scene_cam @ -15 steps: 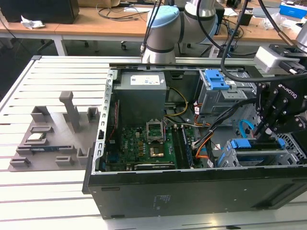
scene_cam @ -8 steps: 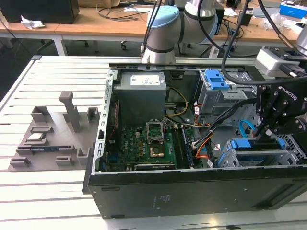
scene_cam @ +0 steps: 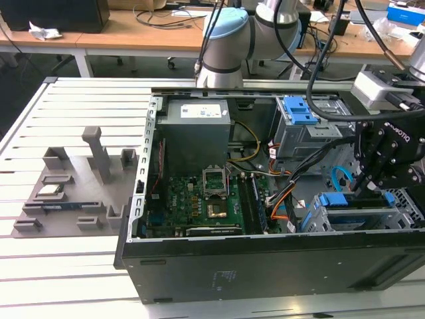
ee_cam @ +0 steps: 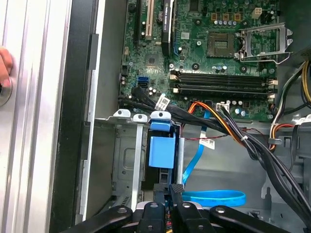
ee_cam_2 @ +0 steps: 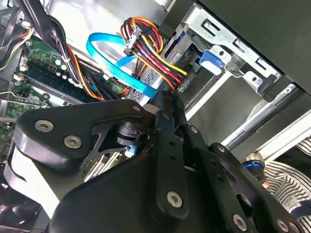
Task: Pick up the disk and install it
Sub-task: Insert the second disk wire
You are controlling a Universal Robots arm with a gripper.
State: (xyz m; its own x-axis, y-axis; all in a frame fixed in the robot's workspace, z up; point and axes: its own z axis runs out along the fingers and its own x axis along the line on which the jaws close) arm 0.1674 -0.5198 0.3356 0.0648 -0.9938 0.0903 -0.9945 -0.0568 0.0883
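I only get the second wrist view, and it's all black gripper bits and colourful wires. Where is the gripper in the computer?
Observer: In the exterior view, the gripper hangs over the drive cage, in the case's near corner at the exterior view's right.
Operator: Is the disk there?
Observer: In the first wrist view, a blue carrier bracket stands in the cage slot just ahead of the gripper. I can't see a label from here.
Operator: What's outside the computer?
Observer: A grey parts holder lies on the slatted table, at the exterior view's left.
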